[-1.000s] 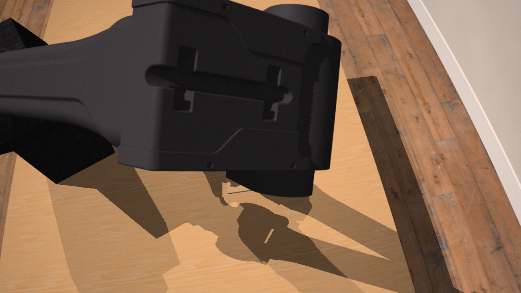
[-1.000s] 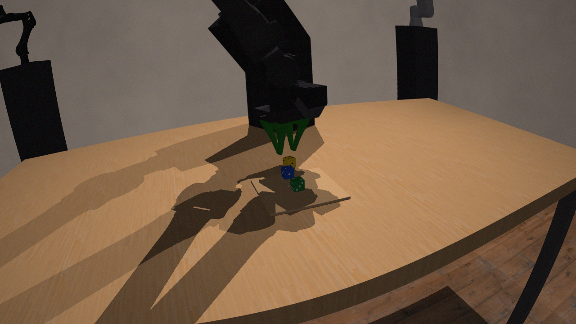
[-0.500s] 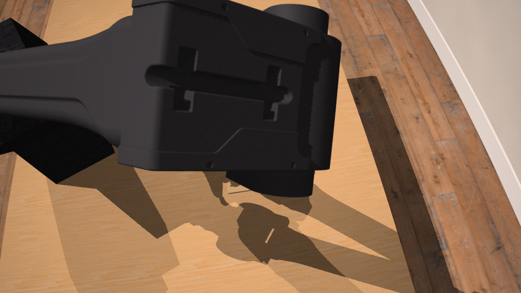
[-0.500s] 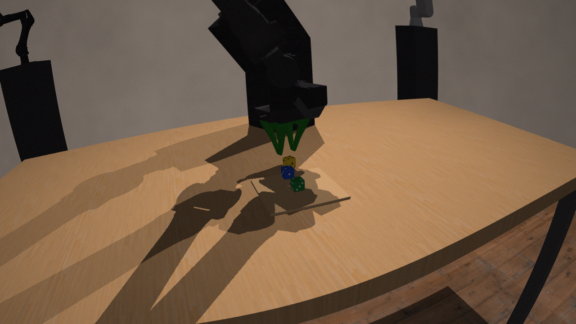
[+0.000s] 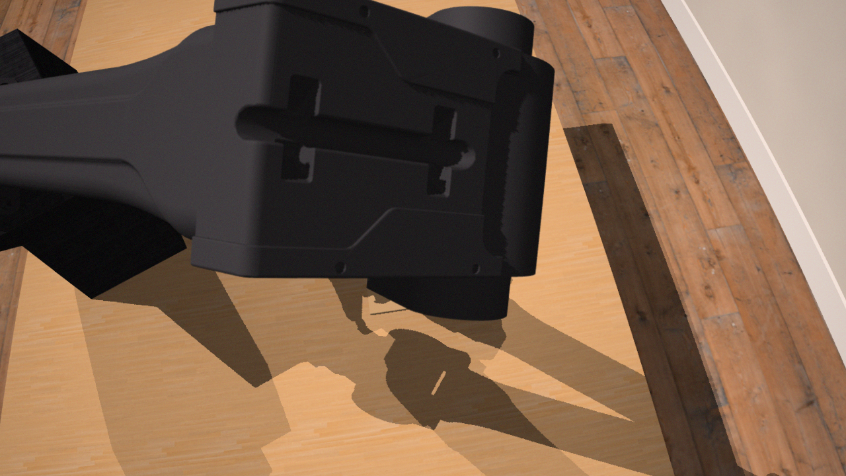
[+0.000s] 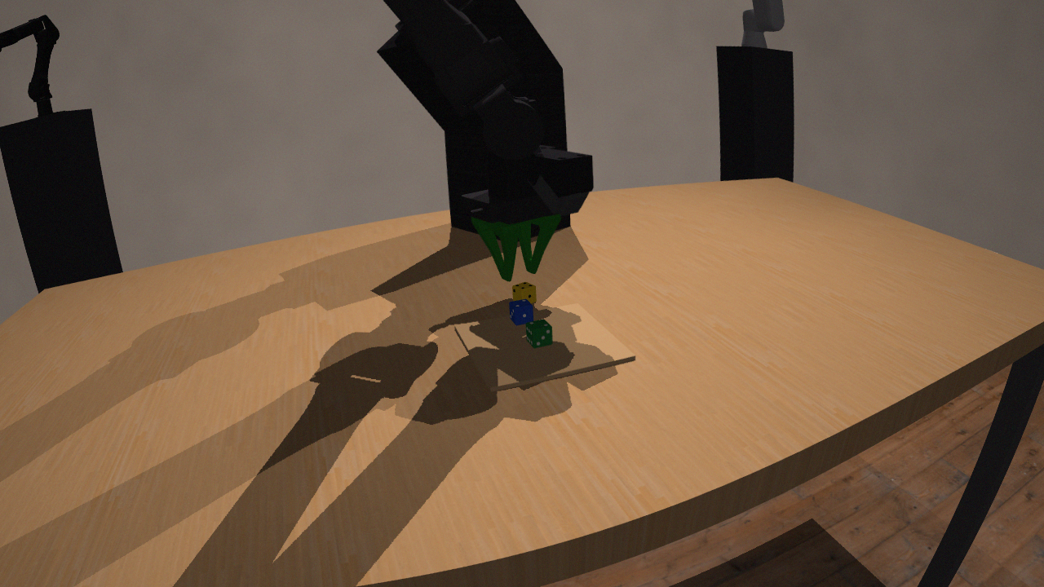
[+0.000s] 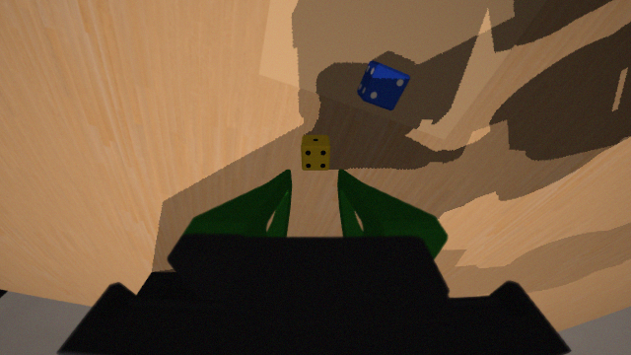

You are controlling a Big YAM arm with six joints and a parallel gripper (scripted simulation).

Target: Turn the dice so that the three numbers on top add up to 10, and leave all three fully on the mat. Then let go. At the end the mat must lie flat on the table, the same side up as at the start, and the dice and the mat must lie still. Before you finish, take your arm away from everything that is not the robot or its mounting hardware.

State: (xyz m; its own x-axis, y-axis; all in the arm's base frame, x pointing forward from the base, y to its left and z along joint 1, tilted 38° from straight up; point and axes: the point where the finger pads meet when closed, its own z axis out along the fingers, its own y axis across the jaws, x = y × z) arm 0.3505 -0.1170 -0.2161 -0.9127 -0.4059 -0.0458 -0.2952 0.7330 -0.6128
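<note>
Carefully, the gripper (image 6: 520,277) (image 7: 315,177), fingers part-spread around nothing, should straddle the yellow die (image 6: 524,293) (image 7: 315,153), at twelve o'clock in the wrist view, just off the mat (image 6: 609,351) (image 7: 278,54); widen slightly, descend evenly, spare the blue die (image 6: 521,311) (image 7: 384,86) towards one.

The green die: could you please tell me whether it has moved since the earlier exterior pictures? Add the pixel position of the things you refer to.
No, judged against the table (image 5: 319,414) (image 6: 730,408) (image 7: 197,99), the green die (image 6: 538,333) sits where it did.
</note>
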